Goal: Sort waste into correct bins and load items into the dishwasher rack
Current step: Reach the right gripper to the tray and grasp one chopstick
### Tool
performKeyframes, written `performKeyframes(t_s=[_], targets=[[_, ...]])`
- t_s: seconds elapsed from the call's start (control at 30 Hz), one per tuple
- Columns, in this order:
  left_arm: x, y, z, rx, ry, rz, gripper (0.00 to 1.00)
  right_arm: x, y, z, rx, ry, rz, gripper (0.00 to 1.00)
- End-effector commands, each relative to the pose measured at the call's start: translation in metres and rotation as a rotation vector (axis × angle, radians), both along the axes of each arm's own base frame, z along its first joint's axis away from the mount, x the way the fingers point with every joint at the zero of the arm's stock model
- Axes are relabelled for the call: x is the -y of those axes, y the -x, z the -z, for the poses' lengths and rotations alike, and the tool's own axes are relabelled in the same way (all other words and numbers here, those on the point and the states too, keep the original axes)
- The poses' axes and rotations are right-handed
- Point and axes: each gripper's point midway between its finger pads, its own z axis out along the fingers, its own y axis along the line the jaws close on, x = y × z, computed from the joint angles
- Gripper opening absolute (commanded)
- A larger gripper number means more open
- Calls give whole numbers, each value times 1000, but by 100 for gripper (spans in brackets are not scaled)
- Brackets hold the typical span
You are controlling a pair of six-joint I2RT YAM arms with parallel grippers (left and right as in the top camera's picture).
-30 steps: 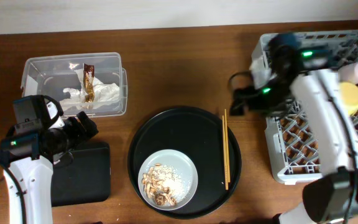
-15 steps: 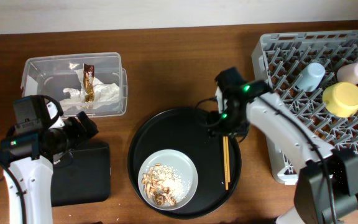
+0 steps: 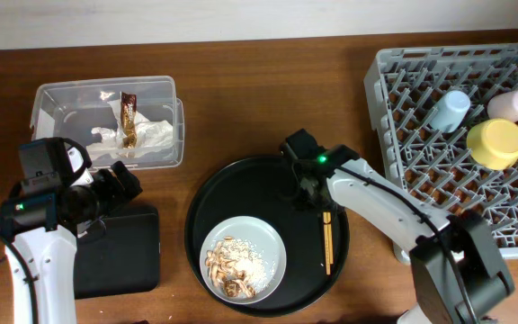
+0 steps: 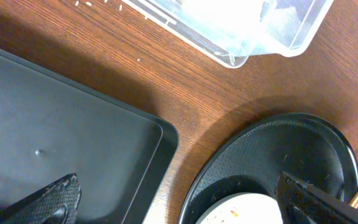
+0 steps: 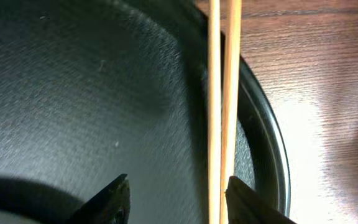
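Waste is seen at the far left, where the crumpled white napkin (image 3: 147, 137) and the brown-and-gold snack wrapper (image 3: 129, 117) are contained in the clear plastic tub (image 3: 61, 97). Just in front of the tub, the left gripper (image 4: 179, 202) is held above the corner of the shallow black rectangular tray (image 3: 124, 256), its fingers spread wide with nothing between them. Near the middle, the pale grey plate (image 3: 266, 238) is set on the large round black tray (image 3: 218, 193), and the brownish food scraps (image 3: 227, 267) are piled on the plate. The wooden chopsticks (image 3: 327, 241) are laid side by side along the round tray's right edge. The right gripper (image 5: 176, 202) is lowered over their far end, its fingers parted and placed either side of them, not clamped. At the right, the light-blue cup (image 3: 448, 110), the pink cup (image 3: 511, 103) and the yellow bowl (image 3: 495, 142) are stowed in the light-grey dishwasher rack (image 3: 394, 81).
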Motion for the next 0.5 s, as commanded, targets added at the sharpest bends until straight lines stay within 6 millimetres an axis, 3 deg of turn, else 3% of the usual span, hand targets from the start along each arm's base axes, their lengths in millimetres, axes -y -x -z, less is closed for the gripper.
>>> performKeyframes(t_s=[0.0, 0.2, 0.47], targets=[[-2, -1, -7, 21, -5, -15, 99, 8, 3, 20, -30, 64, 28, 50], [-2, -1, -7, 21, -5, -15, 99, 7, 3, 34, -52, 78, 27, 51], [-2, -1, -7, 21, -5, -15, 99, 5, 3, 34, -59, 64, 26, 50]])
